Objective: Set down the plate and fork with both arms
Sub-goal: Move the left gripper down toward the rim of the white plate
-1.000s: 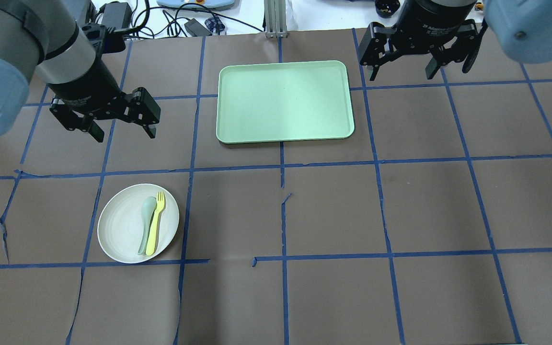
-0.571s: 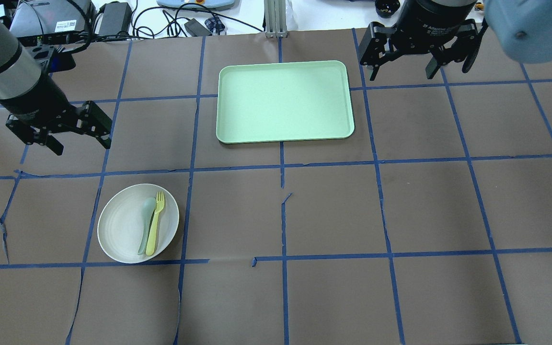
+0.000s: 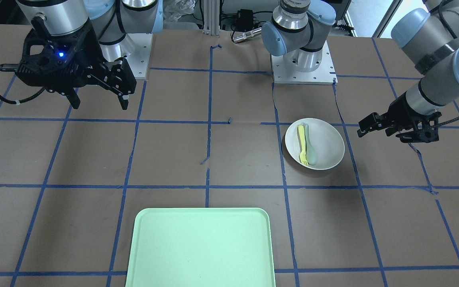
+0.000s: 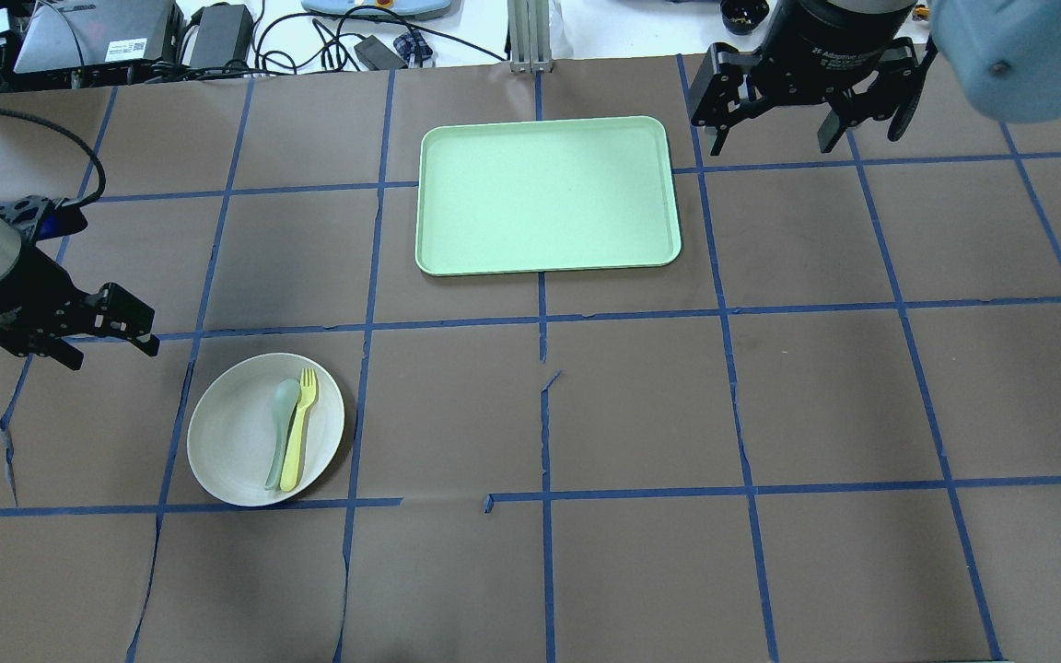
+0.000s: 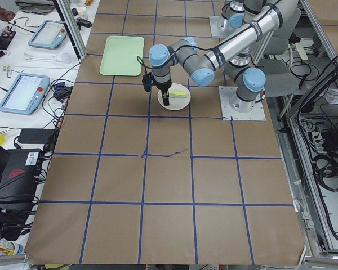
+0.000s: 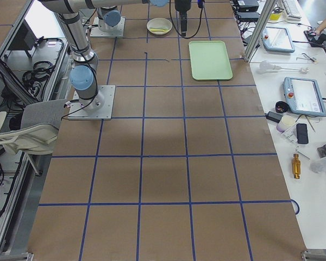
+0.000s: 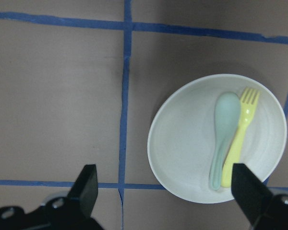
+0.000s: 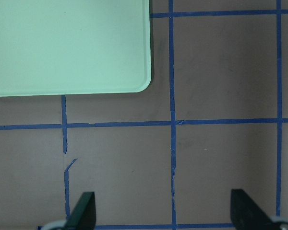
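The off-white plate [image 4: 227,437] lies on the left half of the table, but on the right in the front view [image 3: 328,144] and the left wrist view [image 7: 182,148]. The yellow fork [image 4: 298,430] [image 3: 302,144] [image 7: 237,143] lies in it beside a grey-green spoon [image 4: 280,433]. My left gripper [image 4: 111,354] [image 3: 385,133] [image 7: 165,201] is open and empty. It hangs above the table, apart from the plate, to its left and a little farther away. My right gripper [image 4: 788,138] [image 3: 100,104] [image 8: 164,213] is open and empty, high beside the tray's right end.
A pale green rectangular tray [image 4: 547,193] [image 3: 201,247] [image 8: 67,43] lies at the table's far middle. Brown paper with blue tape lines covers the table. Cables and electronics [image 4: 217,37] lie beyond the far edge.
My left arm has swung left and toward the robot, from beside the tray's left end to just beside the plate. The right arm, plate, fork and spoon have not moved.
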Tool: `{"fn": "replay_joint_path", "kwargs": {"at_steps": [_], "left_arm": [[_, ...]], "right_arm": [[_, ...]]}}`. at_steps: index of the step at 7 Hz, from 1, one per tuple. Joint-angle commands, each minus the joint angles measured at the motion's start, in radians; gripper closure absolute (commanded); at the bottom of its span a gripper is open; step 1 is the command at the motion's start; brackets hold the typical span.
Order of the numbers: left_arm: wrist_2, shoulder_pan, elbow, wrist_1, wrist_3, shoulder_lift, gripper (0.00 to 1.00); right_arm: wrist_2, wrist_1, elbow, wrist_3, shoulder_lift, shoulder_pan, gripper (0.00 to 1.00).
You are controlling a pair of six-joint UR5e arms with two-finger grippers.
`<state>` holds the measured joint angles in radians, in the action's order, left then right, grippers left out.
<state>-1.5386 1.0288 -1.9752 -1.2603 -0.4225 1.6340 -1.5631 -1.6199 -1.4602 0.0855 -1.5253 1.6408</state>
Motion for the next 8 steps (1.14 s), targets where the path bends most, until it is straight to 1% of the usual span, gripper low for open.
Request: {"fn": "replay_joint_path", "kwargs": {"at_steps": [1,2,3,4,5,6,8], "left_arm": [[0.005,-0.042,-0.08,0.056,-0.012,0.059,0.06],[0.0,-0.042,-0.126,0.132,-0.012,0.087,0.07],[0.006,-0.042,-0.161,0.162,-0.009,0.108,0.08],[0.009,-0.036,-0.166,0.167,0.013,0.113,0.08],[0.011,-0.017,-0.169,0.156,0.08,0.109,0.14],[0.009,-0.001,-0.171,0.154,0.086,0.112,0.21],[0.003,0.007,-0.174,0.151,0.083,0.113,0.25]], "right_arm": [[0.0,0.0,0.0,0.0,0.001,0.001,0.0],[0.003,-0.002,0.001,0.0,0.001,0.001,0.0],[0.005,-0.002,0.0,0.0,0.001,0.001,0.0],[0.003,-0.002,0.001,0.0,0.002,0.001,0.0],[0.003,-0.002,0.0,0.0,0.002,0.001,0.0],[0.003,-0.002,0.001,0.0,0.002,0.001,0.0],[0.003,-0.002,0.001,0.0,0.002,0.001,0.0]]}}
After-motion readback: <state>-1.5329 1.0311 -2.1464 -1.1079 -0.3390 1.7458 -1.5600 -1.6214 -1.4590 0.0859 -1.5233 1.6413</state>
